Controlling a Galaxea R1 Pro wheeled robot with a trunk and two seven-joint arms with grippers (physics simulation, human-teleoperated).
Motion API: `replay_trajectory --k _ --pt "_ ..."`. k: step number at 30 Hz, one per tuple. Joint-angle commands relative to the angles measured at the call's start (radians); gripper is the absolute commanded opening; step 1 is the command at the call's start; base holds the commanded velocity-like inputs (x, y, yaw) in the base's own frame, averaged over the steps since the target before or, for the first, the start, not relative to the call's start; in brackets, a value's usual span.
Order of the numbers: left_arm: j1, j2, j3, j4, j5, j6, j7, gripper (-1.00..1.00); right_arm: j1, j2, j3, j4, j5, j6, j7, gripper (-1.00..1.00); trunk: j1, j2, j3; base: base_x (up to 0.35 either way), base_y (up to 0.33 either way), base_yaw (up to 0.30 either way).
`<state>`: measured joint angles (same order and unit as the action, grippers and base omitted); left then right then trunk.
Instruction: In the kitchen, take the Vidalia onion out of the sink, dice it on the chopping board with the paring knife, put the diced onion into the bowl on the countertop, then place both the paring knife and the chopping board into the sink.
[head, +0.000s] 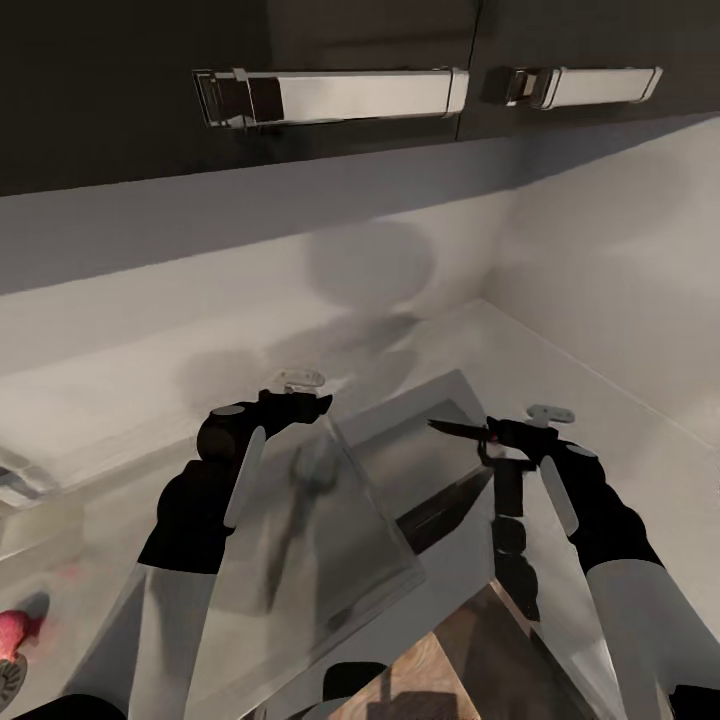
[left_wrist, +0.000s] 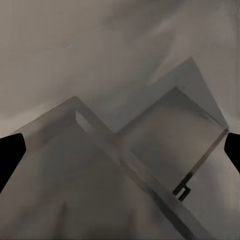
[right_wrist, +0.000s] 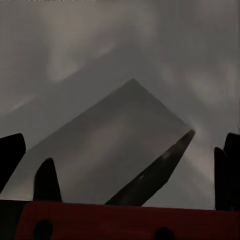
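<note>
While the paring knife (head: 470, 432) is being held in the right gripper (head: 515, 440), fingers wide apart with its red-orange handle between them, its dark blade is pointing left, long axis running across the scene, over a tilted steel-grey surface on the desk (head: 600, 400). The chopping board (head: 450, 670) is lying near and below it, closer to the right arm. The left gripper (head: 300, 405) is being held wide apart and empty. The Vidalia onion (head: 12, 632) is sitting far left beside a drain. One knife, one board, one onion are being counted.
</note>
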<state>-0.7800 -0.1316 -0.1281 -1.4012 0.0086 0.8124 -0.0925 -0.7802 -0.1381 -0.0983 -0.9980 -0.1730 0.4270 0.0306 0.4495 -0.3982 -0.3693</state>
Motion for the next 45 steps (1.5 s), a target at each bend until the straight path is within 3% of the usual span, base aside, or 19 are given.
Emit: replay_trajectory --k 1,7,12,19,23,26,28,30,32,37,39,41,43,44,45 --pt "-0.001 0.000 0.001 -0.001 0.000 0.005 -0.003 1.00 -0.001 0.000 -0.002 -0.001 -0.003 0.005 0.003 1.00 0.001 -0.002 -0.002 -0.036 0.000 -0.009" --pt "-0.001 0.000 0.001 -0.001 0.001 0.005 -0.003 1.00 -0.001 0.000 -0.002 -0.008 -0.003 0.004 0.003 1.00 0.001 -0.002 -0.002 -0.156 0.000 -0.002" --pt "-0.001 0.000 0.001 -0.001 0.001 0.005 -0.003 1.00 -0.001 0.000 -0.001 -0.087 -0.003 0.025 0.002 1.00 0.001 -0.002 -0.002 -0.223 0.000 0.000" --pt "-0.001 0.000 0.001 -0.001 0.000 0.005 -0.003 1.00 -0.001 0.000 0.012 -0.164 -0.001 0.132 0.001 1.00 0.001 -0.002 -0.002 -0.036 0.000 0.000" --pt "-0.001 0.000 0.001 -0.001 0.001 0.005 -0.003 1.00 -0.001 0.000 0.048 -0.229 0.006 0.247 0.000 1.00 0.001 -0.002 -0.002 -0.004 0.000 0.000" --pt "-0.001 0.000 0.001 -0.001 0.001 0.005 -0.003 1.00 -0.001 -0.003 0.122 -0.238 0.042 0.307 -0.001 1.00 0.001 -0.002 -0.002 0.000 0.000 0.000" --pt "-0.001 0.000 0.001 -0.001 0.001 0.005 -0.003 1.00 -0.001 -0.004 0.149 -0.239 0.067 0.322 -0.001 1.00 0.001 -0.002 -0.002 0.000 0.000 0.000" --pt "-0.001 0.000 0.001 -0.001 0.001 0.005 -0.003 1.00 -0.001 -0.007 0.193 -0.241 0.150 0.342 -0.001 1.00 0.001 -0.002 -0.002 0.000 0.000 0.000" --pt "-0.001 0.000 0.001 -0.001 0.001 0.005 -0.003 1.00 -0.001 -0.007 0.202 -0.241 0.178 0.346 0.000 1.00 0.001 -0.002 -0.002 0.000 0.000 0.000" --pt "-0.001 0.000 0.001 -0.001 0.001 0.005 -0.003 1.00 -0.001 -0.015 0.202 -0.241 0.195 0.350 0.003 1.00 0.001 -0.002 -0.002 0.000 0.000 0.000" --pt "-0.001 0.000 0.001 -0.001 0.001 0.005 -0.003 1.00 -0.001 -0.034 0.199 -0.241 0.197 0.356 0.009 1.00 0.001 -0.002 -0.002 0.000 0.000 0.000" --pt "-0.001 0.000 0.001 -0.001 0.001 0.005 -0.003 1.00 -0.001 -0.089 0.191 -0.241 0.195 0.368 0.063 1.00 0.001 -0.002 -0.002 0.000 0.000 0.000" --pt "-0.001 0.000 0.001 -0.001 0.001 0.005 -0.003 1.00 -0.001 -0.114 0.188 -0.241 0.195 0.371 0.106 1.00 0.001 -0.002 -0.002 0.000 0.000 0.000" --pt "-0.001 0.000 0.001 -0.001 0.001 0.005 -0.003 1.00 -0.001 -0.155 0.183 -0.242 0.195 0.379 0.190 1.00 0.001 -0.002 -0.002 0.000 0.000 0.000" --pt "-0.001 0.000 0.001 -0.001 0.001 0.005 -0.003 1.00 -0.001 -0.167 0.181 -0.243 0.195 0.384 0.221 1.00 0.001 -0.002 -0.002 0.000 0.000 0.000"
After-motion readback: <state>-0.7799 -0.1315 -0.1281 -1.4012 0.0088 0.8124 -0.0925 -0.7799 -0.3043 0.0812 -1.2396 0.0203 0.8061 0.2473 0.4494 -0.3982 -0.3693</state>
